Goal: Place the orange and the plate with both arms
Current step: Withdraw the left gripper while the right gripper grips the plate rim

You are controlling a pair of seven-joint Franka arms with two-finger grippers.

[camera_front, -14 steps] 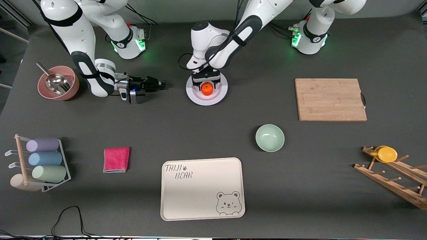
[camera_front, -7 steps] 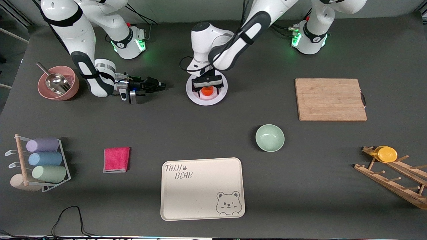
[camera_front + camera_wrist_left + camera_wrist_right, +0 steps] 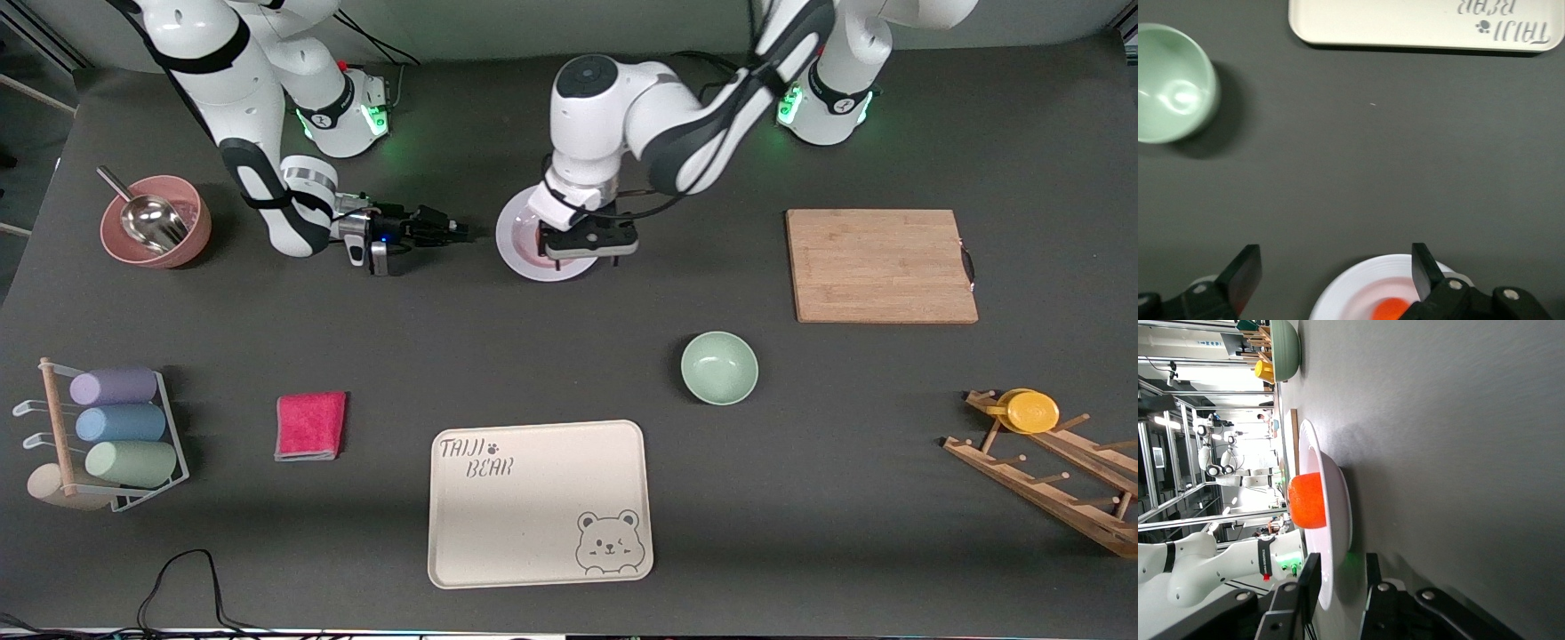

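plate (image 3: 520, 242): on table, mid, near the arms' bases, farther from front cam than green bowl (image 3: 719, 367)
left gripper (image 3: 589, 255): up over plate, jaws wide, nothing held
right gripper (image 3: 464, 236): low at plate's rim, fingers narrow & just short of rim
orange (image 3: 1307, 501): sits on plate

I am seeing the orange (image 3: 1307, 501) sitting on the plate (image 3: 517, 246), directly beneath the left gripper (image 3: 590, 242), which is hanging open. The right gripper (image 3: 455, 233) is lying beside the plate, its fingers (image 3: 1370, 577) pointing at the rim, just short of it.
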